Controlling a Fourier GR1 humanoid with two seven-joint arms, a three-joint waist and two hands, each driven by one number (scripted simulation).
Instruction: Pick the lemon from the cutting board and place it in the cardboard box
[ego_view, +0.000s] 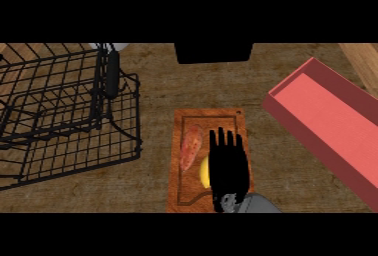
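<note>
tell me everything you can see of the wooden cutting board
The brown wooden cutting board is a rectangle lying flat on the middle of the counter, its long side running away from the robot, with a groove tracing its rim. On its left half lies a pinkish elongated piece of food. Beside that sits the yellow lemon, mostly hidden. The robot's black right hand, fingers straight, covers the board's near right part. Whether it touches the wood cannot be told.
</note>
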